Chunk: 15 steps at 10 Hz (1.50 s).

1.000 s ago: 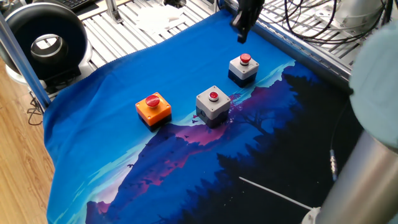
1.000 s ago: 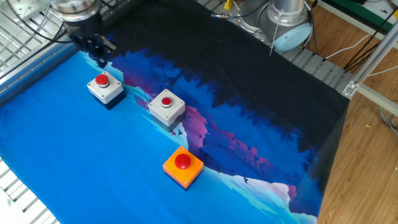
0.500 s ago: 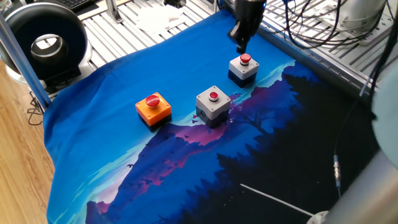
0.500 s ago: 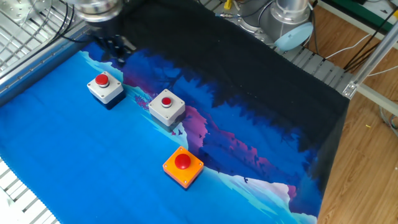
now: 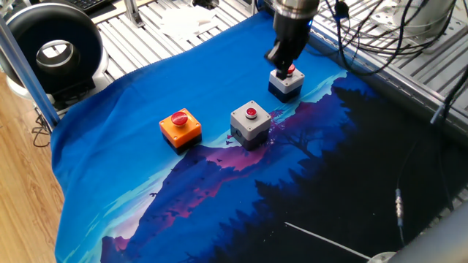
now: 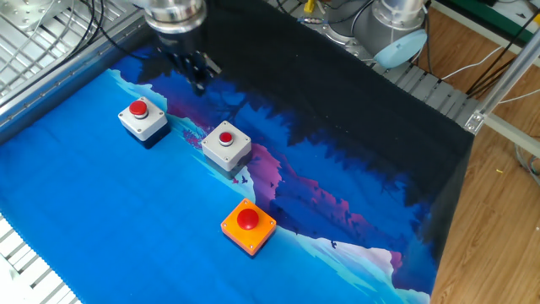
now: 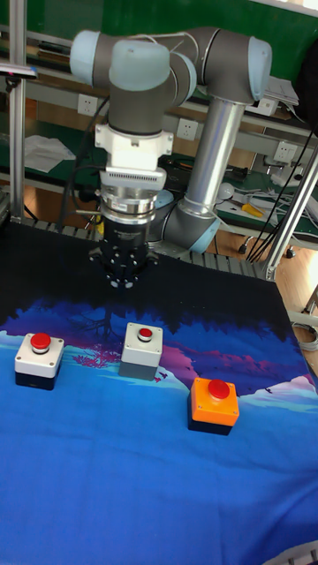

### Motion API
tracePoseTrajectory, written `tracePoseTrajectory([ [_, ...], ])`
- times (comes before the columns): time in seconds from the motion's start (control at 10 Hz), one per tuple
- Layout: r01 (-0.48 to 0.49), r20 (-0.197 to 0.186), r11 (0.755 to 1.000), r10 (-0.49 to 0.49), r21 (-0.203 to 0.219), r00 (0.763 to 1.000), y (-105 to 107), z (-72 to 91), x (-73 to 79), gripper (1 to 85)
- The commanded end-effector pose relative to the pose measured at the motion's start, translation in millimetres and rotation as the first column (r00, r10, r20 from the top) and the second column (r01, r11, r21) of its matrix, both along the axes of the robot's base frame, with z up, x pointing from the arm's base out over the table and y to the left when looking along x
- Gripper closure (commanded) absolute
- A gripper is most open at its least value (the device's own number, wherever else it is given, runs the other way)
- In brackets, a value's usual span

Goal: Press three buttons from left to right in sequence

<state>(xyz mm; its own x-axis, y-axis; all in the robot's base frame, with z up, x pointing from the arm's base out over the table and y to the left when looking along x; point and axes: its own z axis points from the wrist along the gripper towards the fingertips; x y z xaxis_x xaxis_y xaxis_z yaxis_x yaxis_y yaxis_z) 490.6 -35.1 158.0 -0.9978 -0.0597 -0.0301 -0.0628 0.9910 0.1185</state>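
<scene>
Three buttons stand in a row on the blue and black cloth: an orange box (image 5: 180,126) (image 6: 248,224) (image 7: 214,402), a grey box (image 5: 251,120) (image 6: 226,142) (image 7: 141,346) and a white box with a dark base (image 5: 287,82) (image 6: 142,116) (image 7: 38,357). Each carries a round red push-button. My gripper (image 5: 281,63) (image 6: 196,76) (image 7: 124,279) hangs above the cloth, pointing down, behind the gap between the white and grey boxes. It touches no box. In one fixed view it overlaps the white box. The tall view shows its fingertips.
A black round device (image 5: 53,45) sits at the slatted metal table's corner, beside an aluminium post (image 5: 22,62). Cables (image 5: 365,33) hang behind the gripper. The arm's base (image 6: 392,25) stands at the cloth's far edge. A thin white tie end sticks out from the arm, in front of the dark cloth.
The gripper has moved away from behind the white box, sideways toward the grey box. The boxes have not moved.
</scene>
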Motion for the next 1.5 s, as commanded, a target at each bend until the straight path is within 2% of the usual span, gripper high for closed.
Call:
tracePoseTrajectory([
  [0.0, 0.026, 0.055, 0.992, -0.033, 0.126, 0.998, 38.8, -16.3, 13.4, 84.3],
  [0.1, 0.033, 0.055, 0.997, -0.037, 0.068, 0.998, 25.0, -20.9, 9.3, 84.7],
  [0.2, 0.038, 0.057, 0.997, -0.034, -0.06, 0.998, -8.1, -25.0, 8.9, 84.7],
  [0.3, 0.01, 0.086, 0.971, 0.011, -0.239, 0.996, -54.4, -22.8, 16.0, 84.7],
  [0.4, -0.036, 0.083, 0.962, 0.061, -0.27, 0.995, -61.1, -21.8, 17.1, 84.7],
  [0.6, -0.113, 0.026, 0.979, 0.119, -0.171, 0.993, -34.8, -25.6, 1.8, 84.7],
  [0.7, -0.14, 0.025, 0.977, 0.146, -0.16, 0.989, -31.6, -25.8, 1.4, 84.7],
  [0.8, -0.147, 0.034, 0.971, 0.156, -0.188, 0.987, -38.4, -25.3, 4.9, 84.7],
  [1.1, -0.09, 0.022, 0.979, 0.096, -0.181, 0.995, -38.0, -25.5, 0.7, 84.7],
  [1.3, -0.035, 0.004, 0.988, 0.036, -0.151, 0.999, 8.9, -25.8, -0.8, 84.7],
  [1.4, -0.013, 0.013, 0.99, 0.015, -0.139, 1.0, 32.2, -31.2, 3.7, 84.7],
])
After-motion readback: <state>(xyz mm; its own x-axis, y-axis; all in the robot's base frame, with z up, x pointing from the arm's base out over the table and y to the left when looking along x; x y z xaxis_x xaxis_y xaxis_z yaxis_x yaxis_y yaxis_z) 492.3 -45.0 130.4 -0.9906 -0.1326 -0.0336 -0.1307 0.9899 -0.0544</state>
